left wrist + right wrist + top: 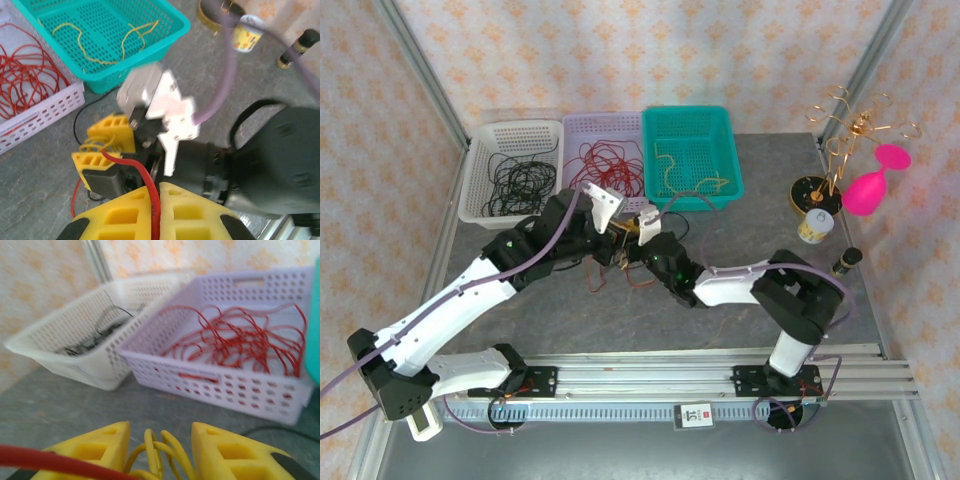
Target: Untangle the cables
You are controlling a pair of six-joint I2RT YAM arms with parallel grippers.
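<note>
Top external — cables (605,276) just beside baskets (605,117)

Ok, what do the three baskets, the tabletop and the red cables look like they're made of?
White basket, purple basket, teal basket: moulded plastic, judging by the even perforated grid walls and faint sheen. Tabletop: matte grey with a mottled, stone-like pattern; laminate or a mat, hard to tell. Red cables: thin wire in smooth, glossy red sheathing, probably plastic.
</note>
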